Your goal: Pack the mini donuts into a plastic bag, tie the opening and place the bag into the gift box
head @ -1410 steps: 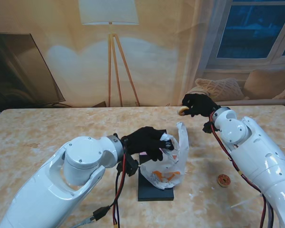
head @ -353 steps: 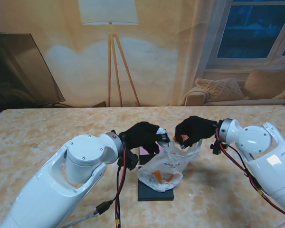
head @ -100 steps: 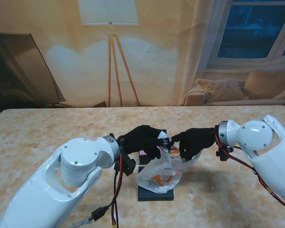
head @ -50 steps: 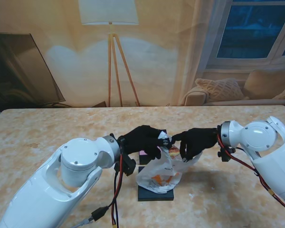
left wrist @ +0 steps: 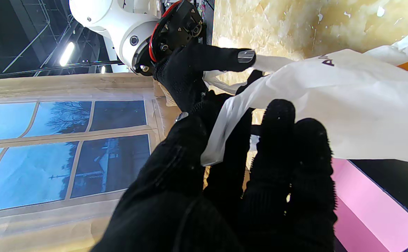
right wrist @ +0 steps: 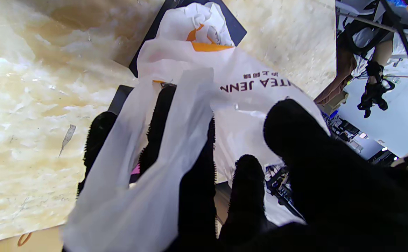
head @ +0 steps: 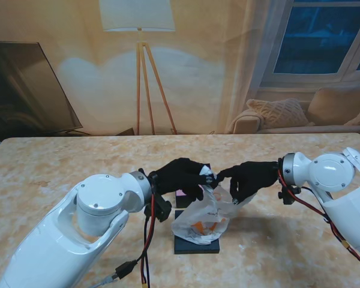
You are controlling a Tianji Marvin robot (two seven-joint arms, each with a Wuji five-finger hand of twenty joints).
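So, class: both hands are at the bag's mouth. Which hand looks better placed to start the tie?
Probably the right hand: a loose strip of the plastic bag already lies across its fingers, while the left hand pinches the opposite edge, anchoring it.

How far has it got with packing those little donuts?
Loading looks done: no donuts show on the table. Now the left hand and right hand each grip the bag's mouth, apparently to tie it. Left: the knot, then placing it in the gift box beneath.

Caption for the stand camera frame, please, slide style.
Both gloved hands, left hand and right hand, pinch the plastic bag's top above the dark gift box.
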